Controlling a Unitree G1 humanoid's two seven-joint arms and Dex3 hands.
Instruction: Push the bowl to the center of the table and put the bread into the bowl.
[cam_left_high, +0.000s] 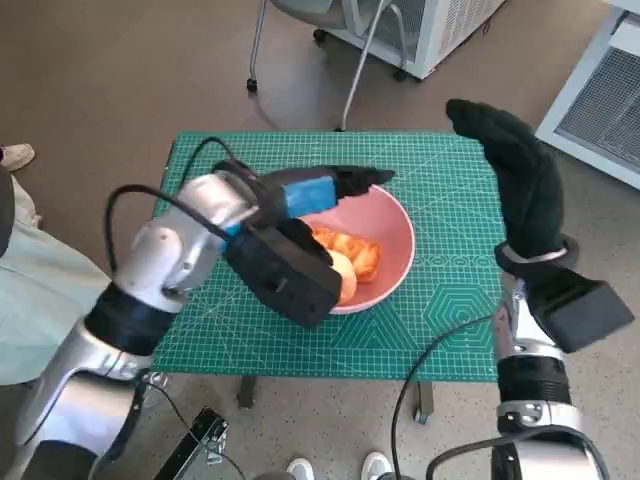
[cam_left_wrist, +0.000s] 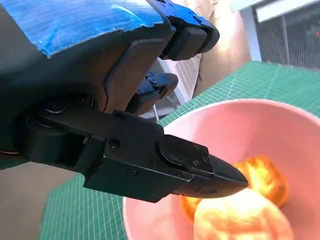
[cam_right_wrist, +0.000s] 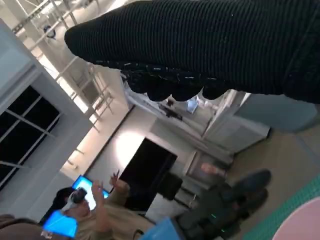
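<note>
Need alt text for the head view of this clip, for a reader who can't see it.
Bread lies in a pink bowl near the middle of a green cutting mat on a small table. The left hand hovers over the bowl, holding nothing; the gloved right hand is raised at the table's right edge, empty.

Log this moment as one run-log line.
bowl: mid-table, on mat | bread: inside bowl | left hand: above bowl, empty | right hand: raised at table's right edge, empty
</note>
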